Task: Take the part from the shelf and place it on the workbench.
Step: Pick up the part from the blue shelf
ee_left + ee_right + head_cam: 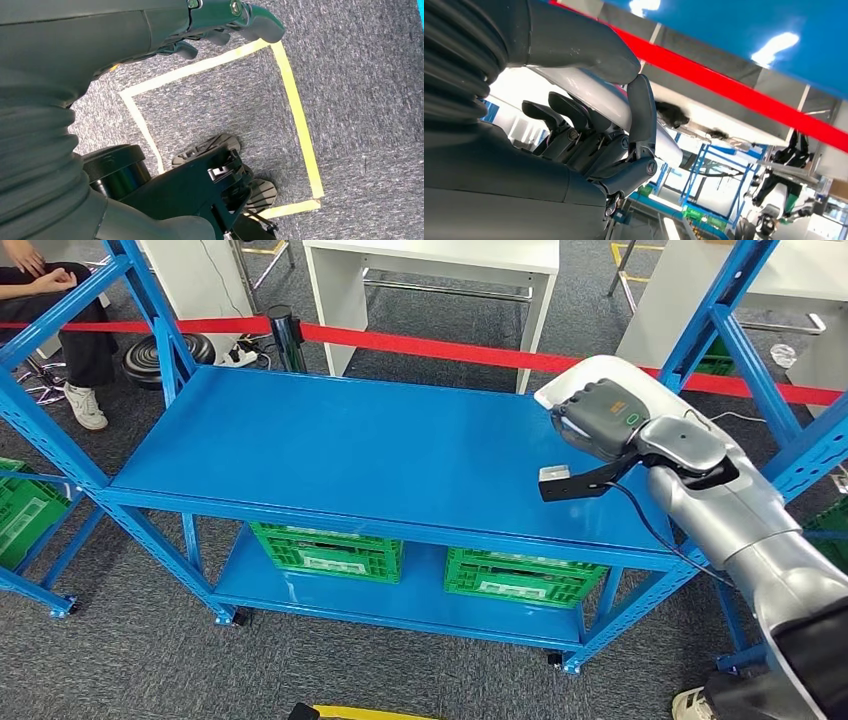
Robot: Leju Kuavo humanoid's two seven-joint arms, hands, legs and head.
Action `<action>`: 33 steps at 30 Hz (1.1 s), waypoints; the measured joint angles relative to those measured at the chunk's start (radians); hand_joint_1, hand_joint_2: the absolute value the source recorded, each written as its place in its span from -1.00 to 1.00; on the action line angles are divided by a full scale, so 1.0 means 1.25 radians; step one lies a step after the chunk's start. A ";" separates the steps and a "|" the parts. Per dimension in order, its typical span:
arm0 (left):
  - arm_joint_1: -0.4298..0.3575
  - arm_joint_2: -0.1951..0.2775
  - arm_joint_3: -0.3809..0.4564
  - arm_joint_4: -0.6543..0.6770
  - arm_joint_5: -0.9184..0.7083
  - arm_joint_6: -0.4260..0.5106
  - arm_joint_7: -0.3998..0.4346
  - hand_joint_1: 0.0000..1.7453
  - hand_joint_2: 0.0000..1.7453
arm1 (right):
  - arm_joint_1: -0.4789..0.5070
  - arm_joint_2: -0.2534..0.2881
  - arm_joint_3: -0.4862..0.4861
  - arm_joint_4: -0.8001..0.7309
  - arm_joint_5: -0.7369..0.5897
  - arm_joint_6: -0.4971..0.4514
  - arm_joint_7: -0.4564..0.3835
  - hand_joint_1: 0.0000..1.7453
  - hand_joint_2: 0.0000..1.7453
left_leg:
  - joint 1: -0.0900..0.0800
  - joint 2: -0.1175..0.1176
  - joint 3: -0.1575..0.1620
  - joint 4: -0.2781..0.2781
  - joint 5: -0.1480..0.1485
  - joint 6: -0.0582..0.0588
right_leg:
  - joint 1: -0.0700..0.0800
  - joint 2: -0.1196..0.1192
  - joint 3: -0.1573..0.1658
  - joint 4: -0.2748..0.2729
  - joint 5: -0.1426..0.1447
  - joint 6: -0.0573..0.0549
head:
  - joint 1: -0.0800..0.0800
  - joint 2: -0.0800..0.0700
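A white, curved part [588,373] is held in my right hand [603,418] above the right end of the blue shelf's top board [380,450]. In the right wrist view the thumb and dark fingers [574,120] wrap around the white part [604,97]. A small black and silver camera block [560,483] juts from the wrist toward the shelf. My left hand [220,22] hangs over the grey carpet, its fingers loose and holding nothing.
Two green crates [325,550] [520,577] stand on the lower shelf board. A red barrier tape [430,347] runs behind the shelf, with white tables [430,270] beyond it. A person [60,310] sits at the back left. Yellow floor tape [295,110] marks a square.
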 joint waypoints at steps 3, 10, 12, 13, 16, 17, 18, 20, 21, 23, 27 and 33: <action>-0.001 -0.002 0.000 0.000 -0.003 0.000 0.003 -1.00 1.00 | -0.020 -0.014 0.004 -0.018 -0.015 0.014 0.006 1.00 1.00 | 0.000 0.000 0.000 0.000 0.000 0.000 | 0.000 0.000 0.000 0.000 0.000 0.000 | 0.000 0.000; -0.005 -0.009 0.000 0.000 -0.010 -0.002 0.006 -1.00 1.00 | -0.032 -0.035 0.007 -0.068 -0.050 0.045 0.040 1.00 1.00 | 0.000 0.000 0.000 0.000 0.000 0.000 | 0.000 0.000 0.000 0.000 0.000 0.000 | 0.000 0.000; -0.009 -0.010 0.000 0.000 -0.010 -0.002 0.007 -1.00 1.00 | -0.044 -0.035 0.010 -0.074 -0.053 0.055 0.046 1.00 1.00 | 0.000 0.000 0.000 0.000 0.000 0.000 | 0.000 0.000 0.000 0.000 0.000 0.000 | 0.000 0.000; -0.010 -0.011 0.000 0.000 -0.010 -0.002 0.008 -1.00 1.00 | -0.052 -0.035 0.013 -0.076 -0.055 0.059 0.047 1.00 1.00 | 0.000 0.000 0.000 0.000 0.000 0.000 | 0.000 0.000 0.000 0.000 0.000 0.000 | 0.000 0.000; -0.012 -0.011 0.000 0.000 -0.010 -0.002 0.011 -1.00 1.00 | -0.076 -0.035 0.024 -0.078 -0.063 0.071 0.043 1.00 1.00 | 0.000 0.000 0.000 0.000 0.000 0.000 | 0.000 0.000 0.000 0.000 0.000 0.000 | 0.000 0.000; -0.012 -0.011 0.000 0.000 -0.009 -0.001 0.012 -1.00 1.00 | -0.084 -0.035 0.028 -0.078 -0.067 0.076 0.040 1.00 1.00 | 0.000 0.000 0.000 0.000 0.000 0.000 | 0.000 0.000 0.000 0.000 0.000 0.000 | 0.000 0.000; -0.012 -0.012 0.000 0.000 -0.008 0.001 0.013 -1.00 1.00 | -0.093 -0.035 0.033 -0.078 -0.071 0.081 0.037 1.00 1.00 | 0.000 0.000 0.000 0.000 0.000 0.000 | 0.000 0.000 0.000 0.000 0.000 0.000 | 0.000 0.000; -0.012 -0.013 0.000 0.000 -0.005 0.009 0.018 -1.00 1.00 | -0.109 -0.035 0.044 -0.078 -0.078 0.087 0.032 1.00 1.00 | 0.000 0.000 0.000 0.000 0.000 0.000 | 0.000 0.000 0.000 0.000 0.000 0.000 | 0.000 0.000; -0.012 -0.013 0.000 0.000 -0.005 0.015 0.022 -1.00 1.00 | -0.116 -0.034 0.050 -0.078 -0.081 0.089 0.030 1.00 1.00 | 0.000 0.000 0.000 0.000 0.000 0.000 | 0.000 0.000 0.000 0.000 0.000 0.000 | 0.000 0.000; -0.012 -0.014 0.000 0.000 -0.004 0.027 0.032 -1.00 1.00 | -0.129 -0.032 0.064 -0.078 -0.085 0.090 0.025 1.00 1.00 | 0.000 0.000 -0.001 0.000 0.000 0.000 | 0.000 0.000 0.000 0.000 0.000 0.000 | 0.000 0.000; -0.014 -0.017 0.000 0.000 -0.002 0.045 0.046 -1.00 1.00 | -0.145 -0.017 0.088 -0.079 -0.099 0.092 0.017 1.00 1.00 | 0.000 0.000 -0.001 0.000 0.000 0.000 | 0.000 0.000 0.000 0.000 0.000 0.000 | 0.000 0.000; -0.019 -0.021 0.011 0.000 0.012 0.052 0.074 -1.00 1.00 | -0.148 0.040 0.129 -0.078 -0.102 0.073 0.021 1.00 1.00 | 0.000 0.000 0.000 0.000 0.000 0.000 | 0.000 0.000 0.000 0.000 0.000 0.000 | 0.000 0.000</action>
